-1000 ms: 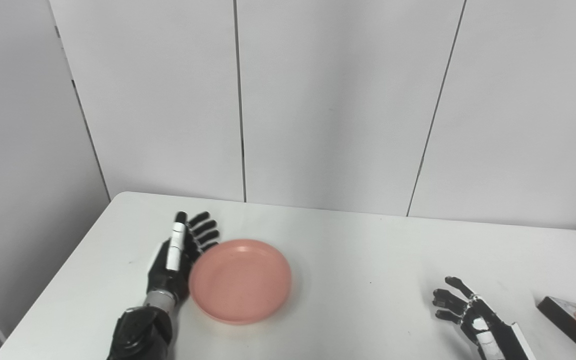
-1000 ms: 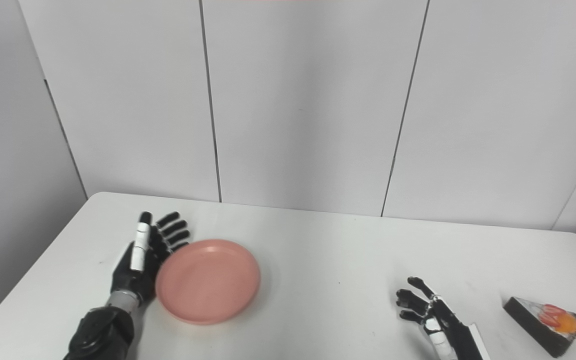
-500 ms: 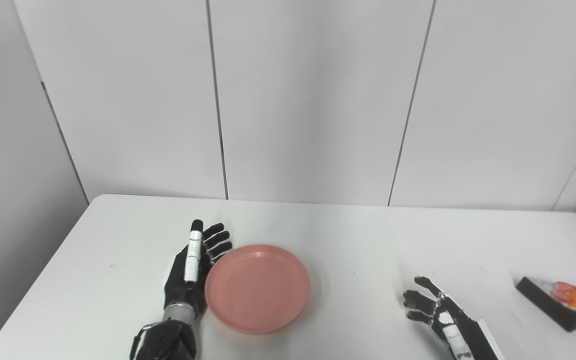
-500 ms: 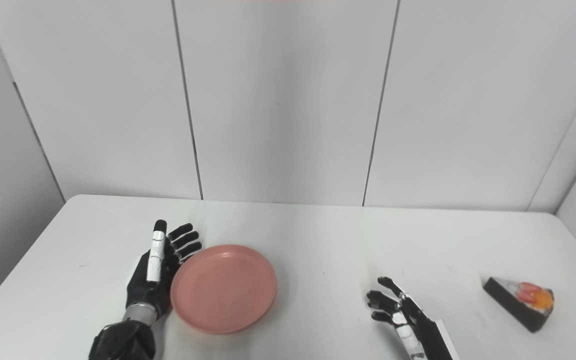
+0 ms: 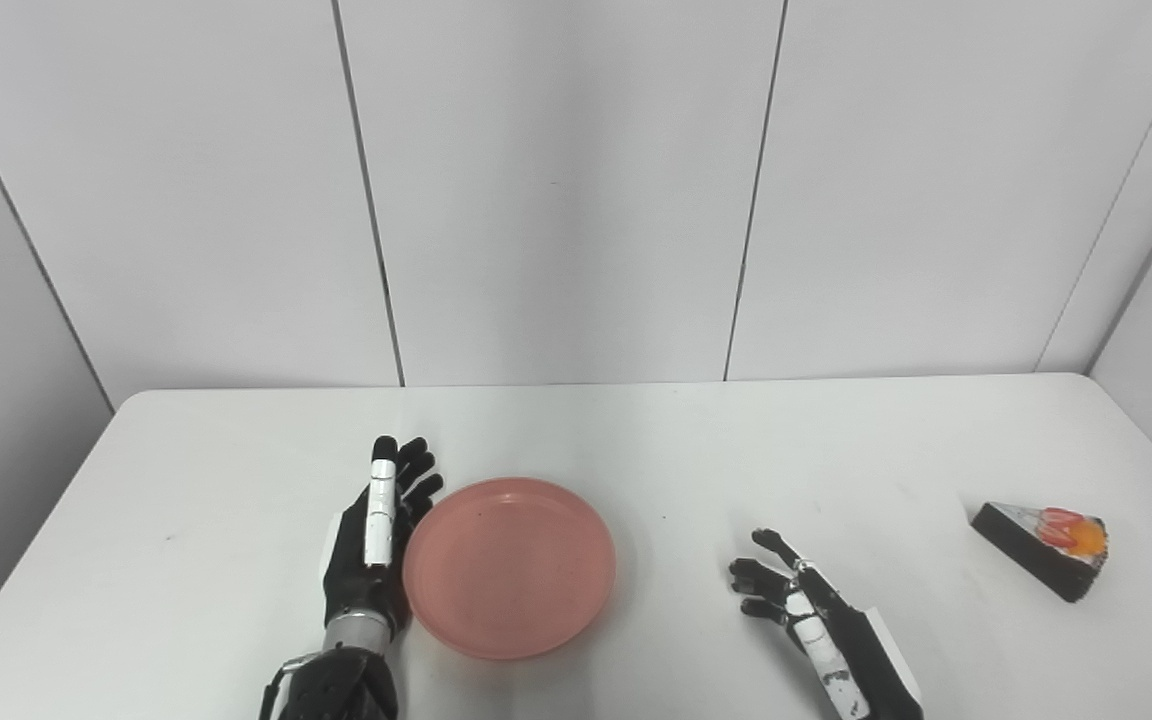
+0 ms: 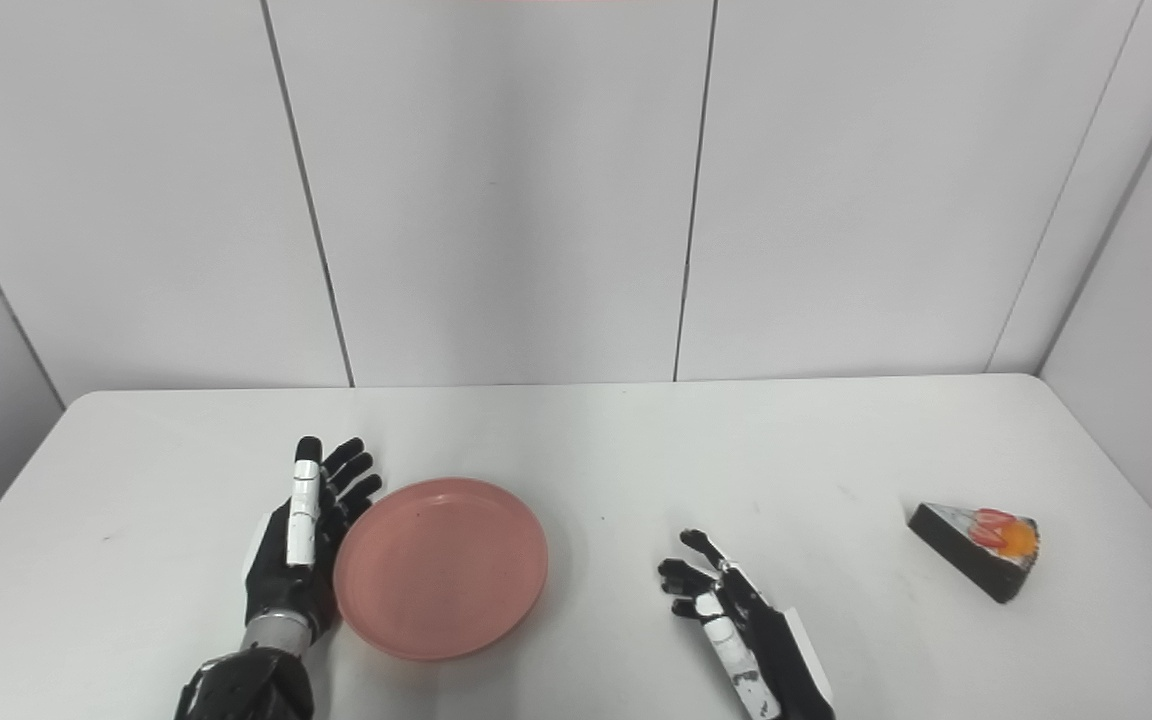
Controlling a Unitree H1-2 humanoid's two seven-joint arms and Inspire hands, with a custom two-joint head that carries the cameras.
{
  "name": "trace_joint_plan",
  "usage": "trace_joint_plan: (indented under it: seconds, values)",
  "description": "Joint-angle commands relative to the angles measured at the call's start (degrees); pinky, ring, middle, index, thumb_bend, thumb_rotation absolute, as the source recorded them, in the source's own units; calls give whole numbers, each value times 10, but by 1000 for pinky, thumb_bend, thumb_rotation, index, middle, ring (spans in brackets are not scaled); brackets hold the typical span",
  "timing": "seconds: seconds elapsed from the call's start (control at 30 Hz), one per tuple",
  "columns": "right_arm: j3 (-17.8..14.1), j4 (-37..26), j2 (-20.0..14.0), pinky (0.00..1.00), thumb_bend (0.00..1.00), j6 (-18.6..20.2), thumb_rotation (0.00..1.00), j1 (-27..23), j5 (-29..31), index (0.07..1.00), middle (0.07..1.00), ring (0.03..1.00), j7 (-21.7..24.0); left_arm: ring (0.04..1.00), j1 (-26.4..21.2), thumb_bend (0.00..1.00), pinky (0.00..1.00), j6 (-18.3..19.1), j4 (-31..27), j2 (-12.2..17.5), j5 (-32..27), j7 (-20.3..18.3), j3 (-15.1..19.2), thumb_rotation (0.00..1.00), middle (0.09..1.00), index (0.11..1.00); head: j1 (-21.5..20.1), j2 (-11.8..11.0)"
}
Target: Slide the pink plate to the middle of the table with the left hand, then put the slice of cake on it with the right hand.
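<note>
The pink plate point(image 5: 509, 566) lies flat on the white table point(image 5: 636, 440), left of the middle. My left hand point(image 5: 373, 534) is open, fingers straight, set on edge against the plate's left rim. My right hand point(image 5: 796, 610) is open and empty, fingers apart, near the table's front edge right of the plate. The slice of cake point(image 5: 1041, 545), dark with a red and orange topping, lies at the far right, well away from my right hand. It also shows in the right eye view point(image 6: 979, 547).
Grey wall panels point(image 5: 556, 190) stand right behind the table's far edge. The table's right edge point(image 5: 1151, 440) runs close to the cake.
The camera has swung right, so the whole scene shifted left in the picture. The plate and left hand have edged slightly right on the table. The right hand stays open.
</note>
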Motion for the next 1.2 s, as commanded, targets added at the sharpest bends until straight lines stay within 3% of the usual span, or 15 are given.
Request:
trace_joint_plan:
  seconds: [0.0, 0.2, 0.33, 0.43, 0.47, 0.53, 0.57, 0.63, 0.8, 0.9, 1.03, 1.17]
  values:
    - [14, 8, 16, 762, 877, 10, 944, 5, -6, 876, 781, 788, -3, 881, -18, 857, 926, -30, -5, -5, -3, -8, -5, 910, 894, 813, -22, 2]
    - [19, 4, 35, 752, 848, 5, 934, 3, -28, 870, 795, 792, -29, 850, -36, 903, 884, -34, 23, -3, -24, -23, 1, 884, 875, 808, -68, 4]
    - [15, -5, 48, 701, 765, -18, 878, 13, -55, 833, 821, 777, -61, 823, -35, 943, 802, -47, 40, 0, -33, -34, 3, 840, 846, 772, -81, 6]
    - [15, -5, 49, 667, 716, -50, 882, 19, -115, 814, 822, 758, -101, 816, -30, 962, 771, -55, 48, -1, -35, -41, 3, 833, 848, 777, -85, 3]
    - [16, -15, 49, 662, 708, -55, 885, 22, -165, 809, 822, 756, -130, 815, -27, 965, 766, -56, 49, -1, -36, -44, 3, 832, 848, 779, -85, 1]
    - [15, -39, 50, 745, 647, -53, 827, 26, -235, 783, 826, 798, -172, 819, -22, 960, 760, -58, 48, 0, -37, -48, 1, 838, 858, 793, -85, 1]
    - [14, -51, 52, 782, 609, -49, 752, 27, -259, 775, 832, 820, -187, 822, -21, 950, 770, -58, 48, 0, -38, -50, 1, 848, 866, 803, -85, 1]
    - [11, -73, 53, 796, 595, -34, 725, 27, -280, 772, 835, 828, -197, 823, -20, 947, 774, -60, 47, 0, -39, -53, 1, 852, 869, 807, -85, 0]
    - [0, -154, 35, 763, 597, 43, 714, 22, -327, 787, 846, 827, -163, 821, -20, 920, 796, -68, 51, 0, -41, -57, 2, 852, 865, 802, -82, -6]
    - [-5, -200, 15, 666, 631, 92, 717, 15, -367, 785, 814, 773, -134, 823, -19, 915, 793, -69, 49, 1, -38, -57, 0, 860, 864, 805, -81, -6]
    - [-18, -236, -20, 655, 683, 132, 719, 0, -423, 789, 802, 764, -108, 831, -18, 918, 805, -63, 43, 1, -44, -61, 1, 857, 866, 797, -82, -8]
    - [-28, -255, -70, 690, 705, 145, 660, -21, -497, 789, 799, 778, -86, 830, -18, 910, 817, -64, 40, 1, -46, -66, 3, 856, 866, 800, -85, -11]
